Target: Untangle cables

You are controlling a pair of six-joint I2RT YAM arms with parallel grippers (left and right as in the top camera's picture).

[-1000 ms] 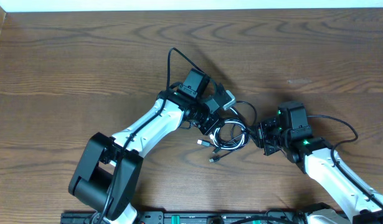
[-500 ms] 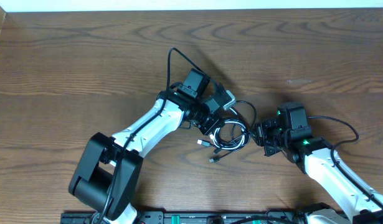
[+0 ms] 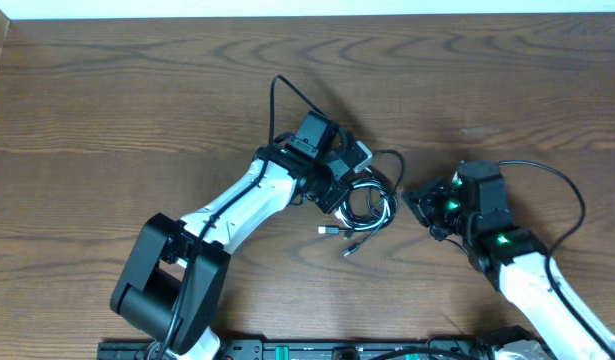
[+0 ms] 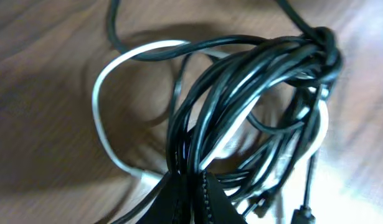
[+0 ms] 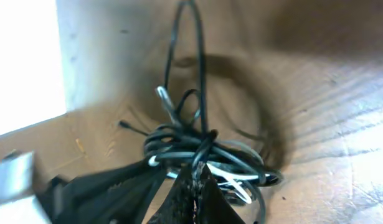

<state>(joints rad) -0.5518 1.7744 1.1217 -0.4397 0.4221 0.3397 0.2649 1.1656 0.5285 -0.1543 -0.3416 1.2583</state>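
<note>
Since only the left arm pinches the knot, seemingly to draw it apart, the tangled cables (image 3: pixel 369 205) hang bunched between the arms above the surface (image 3: pixel 137 100); the left pincer (image 4: pixel 190 186) clamps black strands, the white cable (image 4: pixel 101 106) looping beyond it; the right pincer (image 5: pixel 196 177) is closed on nothing.

Open table (image 3: pixel 137 90) all around; only tangled cables (image 3: pixel 372 205) between left claw (image 4: pixel 190 199) and right claw (image 5: pixel 196 186).
</note>
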